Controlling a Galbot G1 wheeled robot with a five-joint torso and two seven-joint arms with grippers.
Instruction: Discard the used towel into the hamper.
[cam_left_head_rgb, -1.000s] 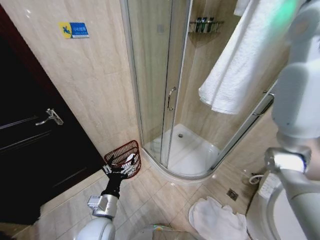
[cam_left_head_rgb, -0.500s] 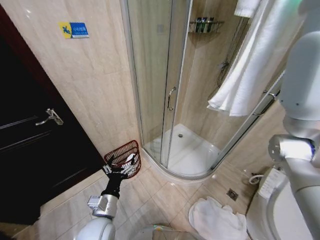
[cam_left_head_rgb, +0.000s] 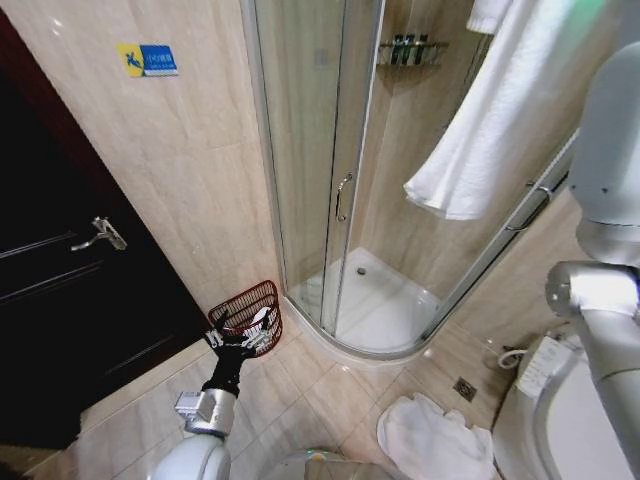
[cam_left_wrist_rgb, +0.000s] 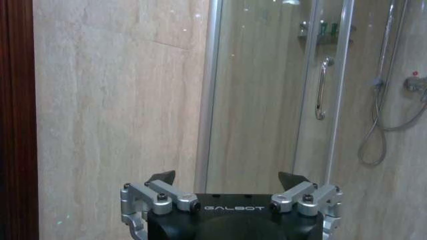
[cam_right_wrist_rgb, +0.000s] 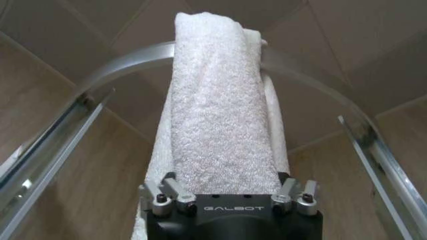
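The used white towel (cam_left_head_rgb: 490, 130) hangs high at the upper right, in front of the shower's glass. It fills the grip of my raised right gripper (cam_right_wrist_rgb: 227, 182), which is closing on the towel (cam_right_wrist_rgb: 220, 115) beneath the shower's curved top rail. The hamper (cam_left_head_rgb: 240, 300), a dark red-brown ribbed basket, stands on the floor against the wall, left of the shower. My left gripper (cam_left_head_rgb: 240, 340) is held level well above the hamper. In its wrist view the left gripper (cam_left_wrist_rgb: 228, 177) is open and holds nothing.
A curved glass shower enclosure (cam_left_head_rgb: 330, 200) with a handle fills the middle. On the left is a dark door (cam_left_head_rgb: 60, 300). A white bath mat (cam_left_head_rgb: 430, 440) lies on the tiled floor, and a toilet (cam_left_head_rgb: 545, 410) stands at the lower right.
The hanging towel has swung, and its lower edge now sits a little higher. My right arm has shifted to the right in the head view. The left arm has not moved.
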